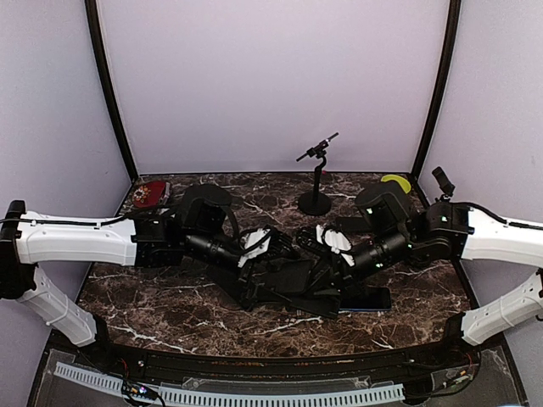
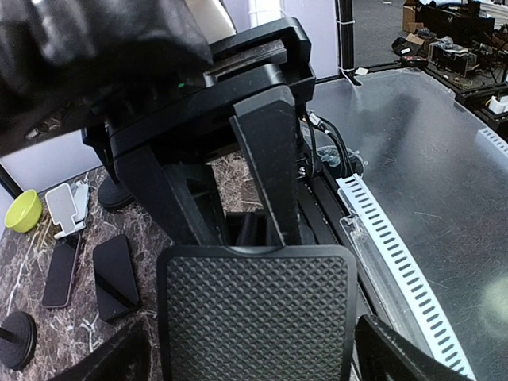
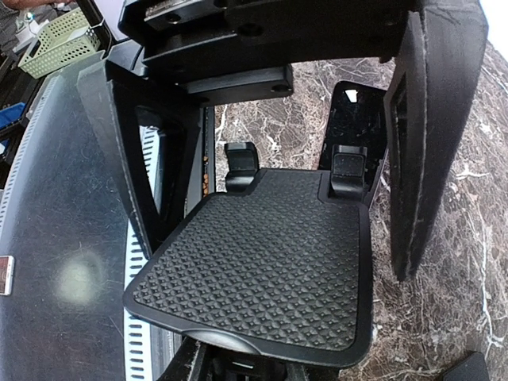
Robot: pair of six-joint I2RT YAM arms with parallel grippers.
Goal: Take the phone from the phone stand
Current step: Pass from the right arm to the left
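Phone (image 1: 372, 299) lay flat on the marble worktop (image 1: 170, 307), just right of the phone stand (image 1: 288, 284) and off its cradle. Through the right wrist camera I saw the stand's textured plate (image 3: 262, 262) bare, with both of its small lip hooks uncovered. The left tool was spread wide, one finger on each side of that plate and neither visibly touching it. From above, the left tool (image 1: 254, 242) sat at the stand's left side. In the left tool's camera the right tool's fingers (image 2: 270, 159) showed a strip of marble between them, but the plate hid their tips, so I could not tell whether they clamped anything. Behind the arms stood a black round-based pole stand (image 1: 316, 191), with a yellow bowl (image 1: 393, 180) at the back right corner.
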